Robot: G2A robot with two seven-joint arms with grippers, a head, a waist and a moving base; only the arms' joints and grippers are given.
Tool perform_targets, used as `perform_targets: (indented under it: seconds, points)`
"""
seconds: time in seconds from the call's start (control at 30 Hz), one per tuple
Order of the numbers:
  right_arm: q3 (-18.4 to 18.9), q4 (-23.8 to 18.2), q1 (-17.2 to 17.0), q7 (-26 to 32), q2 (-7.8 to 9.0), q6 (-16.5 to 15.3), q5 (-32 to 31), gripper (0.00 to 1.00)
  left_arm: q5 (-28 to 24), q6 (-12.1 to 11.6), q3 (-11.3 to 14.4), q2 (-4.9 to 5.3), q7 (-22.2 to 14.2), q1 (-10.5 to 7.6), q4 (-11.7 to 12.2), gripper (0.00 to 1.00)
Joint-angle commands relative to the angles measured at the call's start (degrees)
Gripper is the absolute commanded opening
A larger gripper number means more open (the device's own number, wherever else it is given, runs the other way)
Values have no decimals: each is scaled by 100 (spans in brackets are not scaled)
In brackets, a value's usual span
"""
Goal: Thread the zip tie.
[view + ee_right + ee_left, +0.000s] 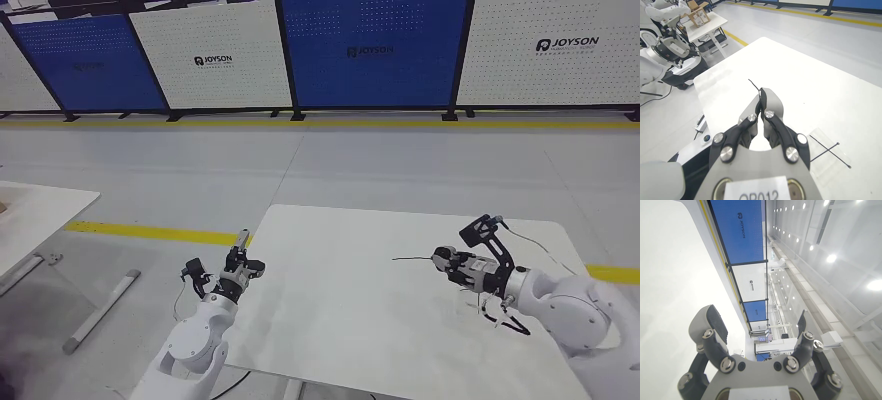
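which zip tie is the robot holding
The zip tie pinched in the right gripper, tail sticking out past its tips. The other two ties lie crossed on a clear sheet on the table, ungripped.

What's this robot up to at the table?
The right hand is shut on a thin black zip tie, its tail sticking out over the white table. The left hand is open and empty at the table's other edge. Nothing is threaded yet. Two more ties lie crossed on a clear sheet.

White table (350, 300), clear tray (831, 170), zip ties (821, 144)
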Motion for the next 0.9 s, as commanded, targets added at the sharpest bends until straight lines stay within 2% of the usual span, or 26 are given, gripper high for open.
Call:
perform_targets:
  seconds: [0.0,0.1,0.17,0.27,0.3,0.47,0.5,0.57,0.63,0.7,0.87]
  points:
    - [0,0,0,0,0,0,0,0,0,0,0,0,0,0,0,100]
    - [0,0,0,0,0,0,0,0,0,0,0,0,0,0,0,100]
    - [-7,-73,-26,-109,-2,0,-213,0,-26,11,19,-3,-31,-11,-16,100]
    - [-36,-282,-56,-384,20,0,-862,0,-192,391,13,3,-332,-14,-228,100]
    - [-61,-346,-87,-525,29,0,-1035,0,-257,551,-4,7,-417,-1,-320,100]
    - [-183,-422,-133,-1036,128,0,-1597,0,-652,1852,-78,32,-706,-101,-861,100]
    - [-226,-452,-128,-1110,148,0,-1681,0,-667,1948,-60,37,-736,-123,-916,100]
    - [-345,-489,-114,-1238,201,0,-1889,0,-699,1948,74,59,-816,-114,-889,100]
    - [-469,-513,-85,-1269,240,0,-1801,0,-770,1948,224,110,-1009,-109,-773,100]
    - [-506,-506,-69,-1356,254,0,-1558,0,-852,1948,428,239,-1581,-98,-514,100]
    - [-506,-506,-69,-1356,254,0,-1558,0,-877,1948,435,261,-1658,-106,-488,100]
